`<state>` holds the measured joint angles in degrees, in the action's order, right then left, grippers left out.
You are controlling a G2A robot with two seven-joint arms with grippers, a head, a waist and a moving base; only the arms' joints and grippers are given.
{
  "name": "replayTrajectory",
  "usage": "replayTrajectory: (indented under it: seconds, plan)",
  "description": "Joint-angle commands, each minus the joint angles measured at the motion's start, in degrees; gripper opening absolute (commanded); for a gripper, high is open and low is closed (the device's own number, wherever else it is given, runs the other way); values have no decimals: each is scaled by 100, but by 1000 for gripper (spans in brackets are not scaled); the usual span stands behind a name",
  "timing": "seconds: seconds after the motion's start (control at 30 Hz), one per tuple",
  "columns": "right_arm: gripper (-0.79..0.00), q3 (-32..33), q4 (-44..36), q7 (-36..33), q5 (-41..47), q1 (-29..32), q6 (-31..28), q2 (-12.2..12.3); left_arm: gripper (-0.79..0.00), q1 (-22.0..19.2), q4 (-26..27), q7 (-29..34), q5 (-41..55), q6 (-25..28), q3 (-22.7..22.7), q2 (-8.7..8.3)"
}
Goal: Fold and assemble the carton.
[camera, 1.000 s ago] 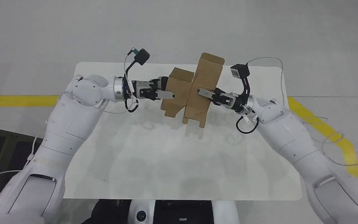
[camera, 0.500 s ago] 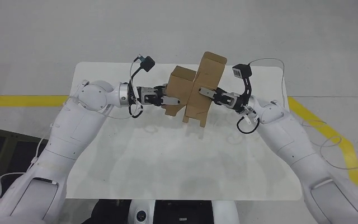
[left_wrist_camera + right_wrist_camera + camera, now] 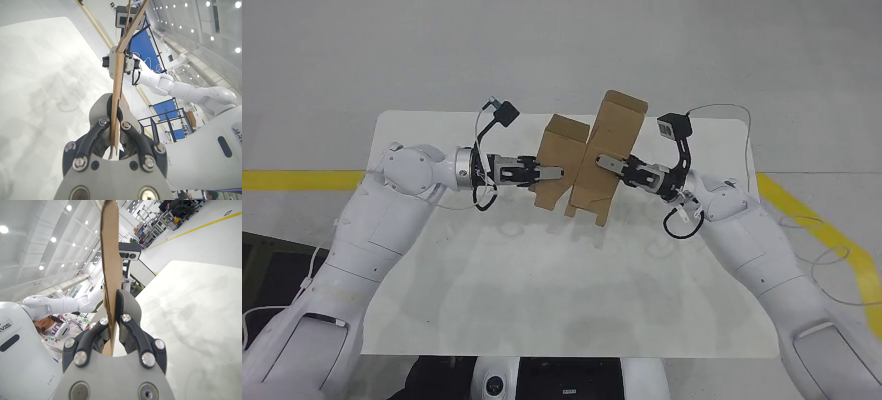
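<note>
A brown carton, flat and partly folded, hangs in the air above the far middle of the white table. My left gripper is shut on the carton's left panel edge, and the left wrist view shows the cardboard edge-on, pinched between the pads. My right gripper is shut on the taller right panel. In the right wrist view that panel rises edge-on out of the clamped fingers. The two grippers face each other across the carton.
The table's near half lies bare under the arms. A yellow floor line runs past both sides of the table. Cables loop off the right wrist near the far right corner.
The left wrist has barely moved and the left gripper has closed on the left panel, which still meets the right one. The right arm has stayed put.
</note>
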<state>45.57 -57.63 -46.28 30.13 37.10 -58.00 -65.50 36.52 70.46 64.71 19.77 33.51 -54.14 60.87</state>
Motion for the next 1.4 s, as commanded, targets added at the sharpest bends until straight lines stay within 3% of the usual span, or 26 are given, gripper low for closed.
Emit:
replayTrajectory:
  seconds: [0.0, 0.27, 0.53, 0.73, 1.0, 1.23, 1.3, 1.33, 1.37]
  plan:
    - [0, 64, 24, 0, 4, 25, 0, -10, -785, -24, -25, 46, 73, -40, -13, 4]
    - [0, 347, 134, -66, -188, 38, 66, 70, -785, -223, -154, 622, 203, -475, -163, -45]
    - [0, 543, -245, -1089, -73, 56, 1088, 431, -785, -457, -75, 1779, 425, -1172, -137, -126]
    - [0, 755, -794, -1929, 140, 291, 1927, 790, -785, -434, 143, 2064, 544, -1456, -26, -212]
    - [0, 961, -1373, -2155, 82, 600, 2153, 1163, -785, -355, 543, 2329, 523, -1721, 374, -332]
    - [-3, 716, -1546, -2099, 251, 683, 2096, 1299, -785, -400, 559, 2329, 773, -1722, 694, -434]
    - [-256, 597, -1560, -2095, 239, 658, 2092, 1320, -785, -432, 533, 2329, 859, -1722, 765, -452]
    - [-332, 529, -1584, -2075, 239, 641, 2072, 1327, -785, -443, 523, 2329, 910, -1722, 802, -459]
    - [-342, 459, -1604, -2054, 256, 622, 2051, 1332, -785, -459, 507, 2329, 948, -1722, 839, -466]
